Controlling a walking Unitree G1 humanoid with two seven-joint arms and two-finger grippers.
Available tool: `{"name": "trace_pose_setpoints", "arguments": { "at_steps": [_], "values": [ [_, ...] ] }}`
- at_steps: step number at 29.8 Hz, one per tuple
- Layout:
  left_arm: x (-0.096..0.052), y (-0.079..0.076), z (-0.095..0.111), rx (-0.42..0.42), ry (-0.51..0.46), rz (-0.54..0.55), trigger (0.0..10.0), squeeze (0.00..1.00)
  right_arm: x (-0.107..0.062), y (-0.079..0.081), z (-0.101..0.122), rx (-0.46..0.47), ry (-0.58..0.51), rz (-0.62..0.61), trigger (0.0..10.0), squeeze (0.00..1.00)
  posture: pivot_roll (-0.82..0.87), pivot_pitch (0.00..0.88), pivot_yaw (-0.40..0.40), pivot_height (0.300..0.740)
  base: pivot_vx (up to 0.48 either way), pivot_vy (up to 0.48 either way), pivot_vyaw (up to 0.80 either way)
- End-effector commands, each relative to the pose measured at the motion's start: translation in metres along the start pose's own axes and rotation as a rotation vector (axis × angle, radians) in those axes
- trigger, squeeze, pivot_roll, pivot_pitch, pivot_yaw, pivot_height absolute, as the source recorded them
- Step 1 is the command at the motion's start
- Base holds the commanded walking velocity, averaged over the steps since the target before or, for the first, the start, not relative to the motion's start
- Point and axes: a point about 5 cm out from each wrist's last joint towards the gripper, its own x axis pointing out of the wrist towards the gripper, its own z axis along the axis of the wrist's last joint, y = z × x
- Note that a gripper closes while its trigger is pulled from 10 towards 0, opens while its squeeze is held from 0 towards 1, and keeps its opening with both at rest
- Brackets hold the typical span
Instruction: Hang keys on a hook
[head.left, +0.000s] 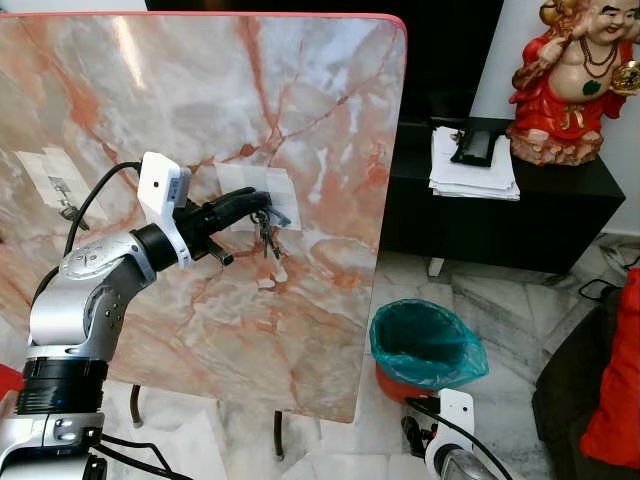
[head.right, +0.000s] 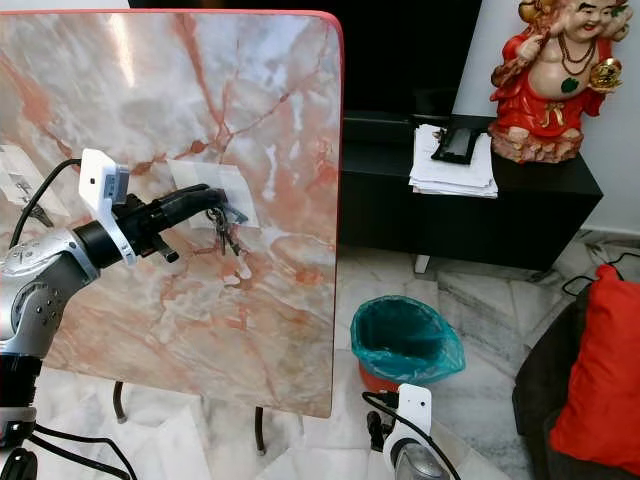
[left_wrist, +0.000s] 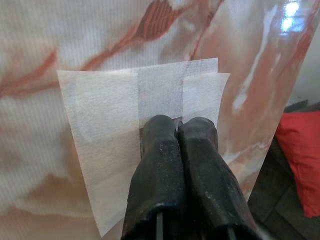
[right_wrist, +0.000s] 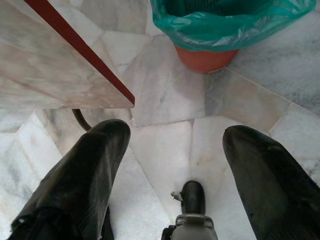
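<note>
Upright pink-veined marble slab (head.left: 300, 130): left gripper (head.left: 262, 203) pinched together on dangling metal keys (head.left: 268, 236) at taped hook; light, jangly, grip the ring. Right gripper (right_wrist: 175, 145) spread apart, idle.

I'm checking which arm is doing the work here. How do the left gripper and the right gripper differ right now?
The left gripper is raised against the upright marble panel, at the taped white patch; the right gripper hangs low over the floor near the bin. The left gripper's fingers are pressed together with the keys dangling just below its tips, while the right gripper's are spread wide and hold nothing. Both have two long black fingers.
</note>
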Motion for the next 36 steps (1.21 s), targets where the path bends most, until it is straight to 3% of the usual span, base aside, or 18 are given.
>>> {"name": "trace_pose_setpoints", "arguments": {
  "at_steps": [1,19,36],
  "values": [
    [-0.004,0.009,0.013,0.056,-0.027,0.049,10.0,0.0,0.0,0.002,-0.001,-0.001,-0.001,0.003,10.0,0.0,0.0,0.004,0.033,0.74,0.0,0.0,0.0],
    [-0.002,0.007,0.009,0.06,-0.016,0.032,10.0,0.0,0.0,0.003,0.0,0.0,-0.007,0.004,10.0,0.0,0.0,0.012,0.04,0.74,0.0,0.0,0.0],
    [0.004,-0.006,-0.007,0.035,0.023,-0.023,10.0,0.0,0.0,0.003,0.001,-0.011,-0.015,-0.006,10.0,0.0,0.0,0.017,0.04,0.74,0.0,0.0,0.0]
  ]
}}
